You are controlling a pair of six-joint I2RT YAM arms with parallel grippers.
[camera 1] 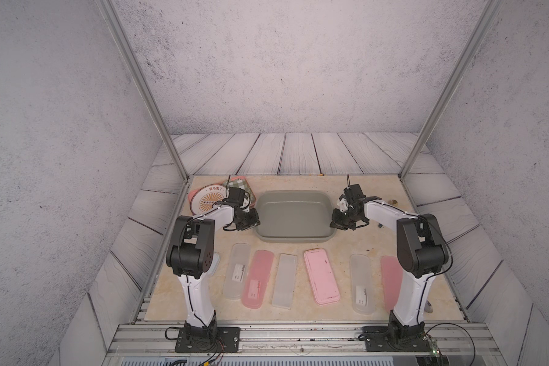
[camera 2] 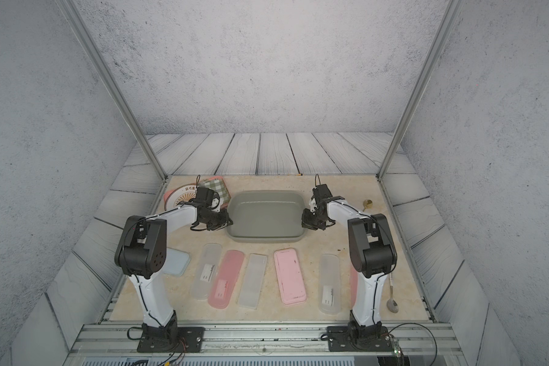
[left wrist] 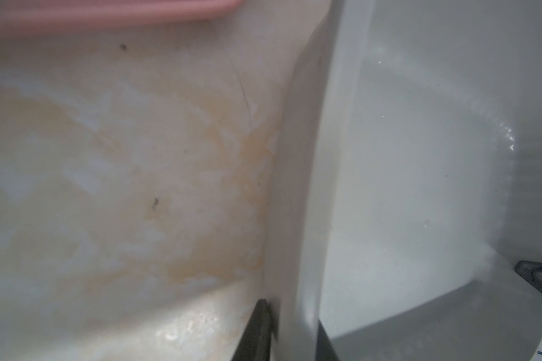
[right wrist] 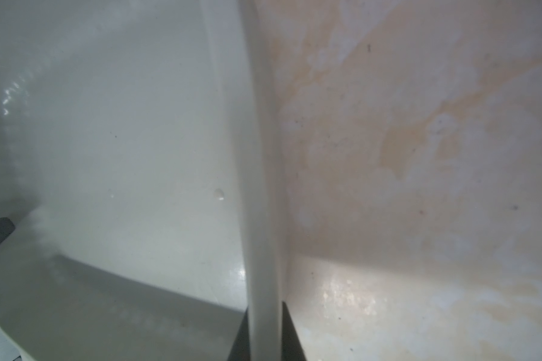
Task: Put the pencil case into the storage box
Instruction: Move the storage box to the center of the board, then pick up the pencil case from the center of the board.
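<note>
The cases (camera 1: 285,280) lie in a row on the table (camera 1: 298,183) at 6 o'clock from the box (camera 1: 290,215), only a narrow gap from it. The box itself is empty in both top views. The left gripper (camera 1: 251,223) holds the box at 9 o'clock and the right gripper (camera 1: 336,223) at 3 o'clock. In each wrist view two dark fingers (left wrist: 254,331) (right wrist: 290,331) press the rim (right wrist: 260,187) from inside and outside, so both are pinched shut on it. This looks like placing the box rather than picking a case. Done well, both sides would let go together and rise straight off the flared rim, so the box does not tip or slide toward the cases. The pink case (camera 1: 321,277), lying clear, seems the easiest first pick. Both wrist views are blurred and cut the fingers off at the picture edge. The arms cover part of the end cases, and the left wrist hides part of the tray (camera 1: 190,198) at 10 o'clock.
</note>
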